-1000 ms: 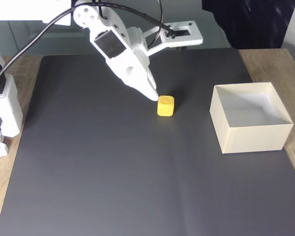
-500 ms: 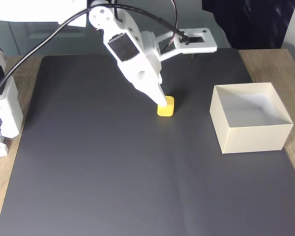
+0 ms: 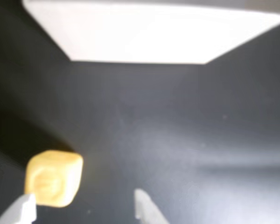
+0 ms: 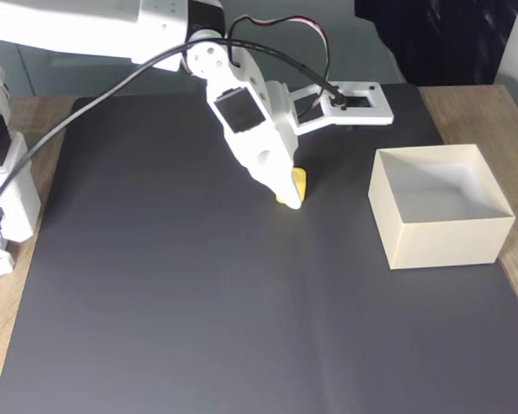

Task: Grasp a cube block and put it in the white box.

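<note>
— Where's the cube block (image 4: 300, 185) on your feed?

— On the dark mat (image 4: 198, 328) that covers the surface, left of the white box (image 4: 440, 207) and well apart from it in the fixed view. My arm's white gripper (image 4: 287, 197) is low over it and hides most of it; I get just a yellow sliver at the right of the fingertip.

— And the jaws?

— Released. In the wrist view I see the two pale fingertips (image 3: 144, 207) at the bottom edge with a wide gap between them. The cube block (image 3: 53, 177) sits on the mat at the left tip, not centred in the gap, its dimpled face toward the camera. I can't tell whether that tip touches it.

— The box?

— Blurred white wall of the white box (image 3: 144, 32) across the top of the wrist view, beyond the cube.
</note>
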Robot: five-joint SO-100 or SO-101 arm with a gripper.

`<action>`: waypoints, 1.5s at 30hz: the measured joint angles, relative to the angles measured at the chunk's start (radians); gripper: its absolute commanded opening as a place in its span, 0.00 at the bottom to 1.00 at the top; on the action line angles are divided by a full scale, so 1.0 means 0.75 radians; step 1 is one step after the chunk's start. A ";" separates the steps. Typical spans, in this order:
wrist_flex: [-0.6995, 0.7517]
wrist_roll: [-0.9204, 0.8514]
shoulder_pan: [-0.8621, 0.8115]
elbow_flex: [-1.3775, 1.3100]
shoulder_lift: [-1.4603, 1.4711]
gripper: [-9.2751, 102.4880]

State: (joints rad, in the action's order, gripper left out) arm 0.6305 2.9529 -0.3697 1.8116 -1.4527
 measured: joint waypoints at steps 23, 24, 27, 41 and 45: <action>-0.072 -0.025 0.102 -0.041 0.147 0.31; -0.074 -0.025 0.104 -0.041 0.147 0.31; -0.076 -0.025 0.110 -0.041 0.155 0.31; -0.115 0.037 0.141 -0.041 0.188 0.22; -0.115 0.045 0.153 -0.041 0.188 0.10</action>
State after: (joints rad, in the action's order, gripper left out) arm 0.5446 2.9867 -0.2546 1.7810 -1.3116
